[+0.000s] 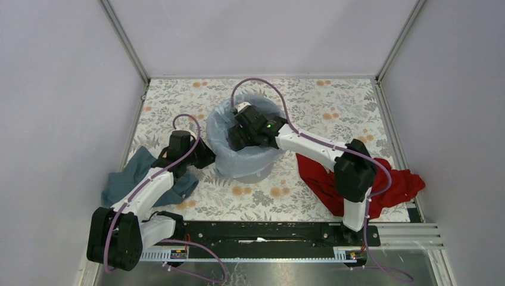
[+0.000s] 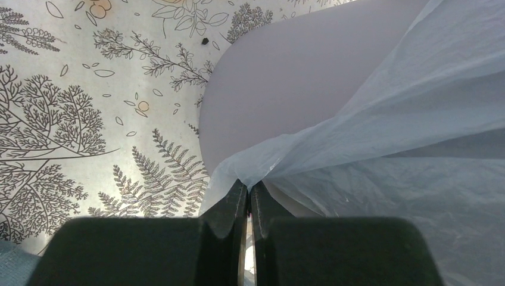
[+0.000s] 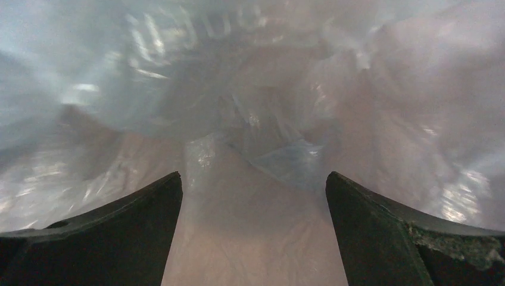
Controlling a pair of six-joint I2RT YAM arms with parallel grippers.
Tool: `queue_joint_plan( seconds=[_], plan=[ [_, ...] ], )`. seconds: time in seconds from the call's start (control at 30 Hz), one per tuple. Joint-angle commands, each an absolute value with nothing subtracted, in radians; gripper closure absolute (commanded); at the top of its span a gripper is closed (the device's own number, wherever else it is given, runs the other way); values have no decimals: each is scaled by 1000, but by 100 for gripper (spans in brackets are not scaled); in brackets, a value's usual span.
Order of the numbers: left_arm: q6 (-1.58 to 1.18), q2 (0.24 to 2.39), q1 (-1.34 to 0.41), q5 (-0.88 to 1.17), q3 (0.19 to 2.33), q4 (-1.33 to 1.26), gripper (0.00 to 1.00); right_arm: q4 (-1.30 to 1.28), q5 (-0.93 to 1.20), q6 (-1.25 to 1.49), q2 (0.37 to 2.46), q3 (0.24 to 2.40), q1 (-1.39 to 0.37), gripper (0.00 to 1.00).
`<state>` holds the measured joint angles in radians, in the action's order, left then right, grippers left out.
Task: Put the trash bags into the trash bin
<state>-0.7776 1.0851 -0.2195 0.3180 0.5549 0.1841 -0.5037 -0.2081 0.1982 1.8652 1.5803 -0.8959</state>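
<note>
The grey trash bin [image 1: 253, 171] stands mid-table with the pale-blue trash bag [image 1: 219, 128] lining it and draped over its rim. My left gripper [image 1: 209, 156] is at the bin's left side, shut on the bag's edge; in the left wrist view the gripper [image 2: 248, 186] pinches the bag [image 2: 381, 125] against the bin's grey wall [image 2: 280, 89]. My right gripper [image 1: 238, 138] reaches down inside the bin. In the right wrist view it [image 3: 253, 185] is open and empty, with crinkled bag plastic [image 3: 250, 107] all around it.
A dark teal cloth [image 1: 128, 179] lies under the left arm at the table's left. A red cloth [image 1: 387, 185] lies at the right under the right arm. Grey walls enclose the floral table [image 1: 333, 107] on three sides.
</note>
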Motion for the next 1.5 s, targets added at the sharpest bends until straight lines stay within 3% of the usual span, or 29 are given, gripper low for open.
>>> queue_joint_plan(
  seconds=[0.0, 0.43, 0.8, 1.3, 1.47],
  plan=[
    [-756, 1071, -222, 307, 606, 177, 93, -450, -180, 215, 1911, 1548, -897, 3],
    [-756, 1043, -222, 290, 618, 202, 92, -425, -168, 240, 2027, 1554, -896, 0],
    [-750, 1026, -222, 292, 632, 224, 84, -399, -141, 225, 2075, 1546, -890, 0],
    [-688, 959, -222, 188, 668, 342, 50, -546, -146, 240, 1891, 1630, -890, 0],
    [-695, 925, -222, 178, 661, 363, 47, -565, -144, 244, 1839, 1646, -890, 0]
  ],
)
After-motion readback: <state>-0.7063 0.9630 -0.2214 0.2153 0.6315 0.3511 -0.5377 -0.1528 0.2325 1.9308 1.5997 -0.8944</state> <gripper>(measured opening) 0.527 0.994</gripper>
